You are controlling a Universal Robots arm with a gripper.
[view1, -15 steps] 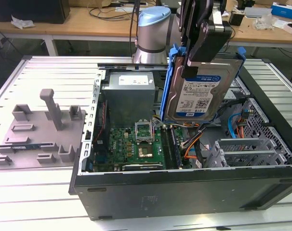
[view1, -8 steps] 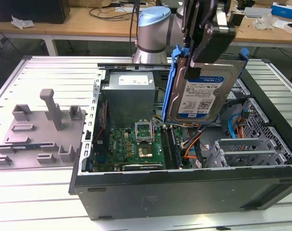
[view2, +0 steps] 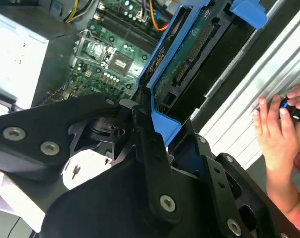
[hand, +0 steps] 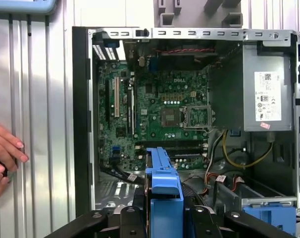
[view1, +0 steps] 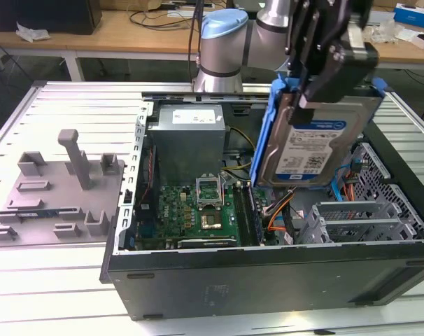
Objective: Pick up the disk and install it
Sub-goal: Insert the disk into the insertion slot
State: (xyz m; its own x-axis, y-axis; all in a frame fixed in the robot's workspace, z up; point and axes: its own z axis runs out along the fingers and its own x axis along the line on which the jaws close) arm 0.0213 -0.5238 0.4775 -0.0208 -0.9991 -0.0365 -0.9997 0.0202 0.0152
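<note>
In the exterior view I see the disk [view1: 317,143] up in the air, standing on edge with its label toward the camera. The gripper [view1: 322,82] is half open around its upper end, on the blue frame [view1: 271,133] that runs round it. The disk hangs over the open computer case [view1: 268,280], toward the exterior view's right, above the metal drive cage [view1: 359,220] and apart from the circuit board [view1: 198,210] and the grey power supply [view1: 189,136]. I judge the pick-up done and the fitting not yet done, since the disk sits in no bay. In the second wrist view the black fingers [view2: 146,148] pinch the blue frame from both sides, and the disk's connector edge [view2: 189,59] points away toward the inside of the case, with the circuit board beyond it. A person's hand [view2: 276,131] is at the ribbed table [view2: 239,114] just outside the case, holding something small and dark. In the first wrist view I look straight into the case, with the frame's blue edge [hand: 162,181] held over the cabled area beside the board. A separate blue plastic part [hand: 269,218] lies in the bay region, well apart from the disk — so nothing is seated or latched.
</note>
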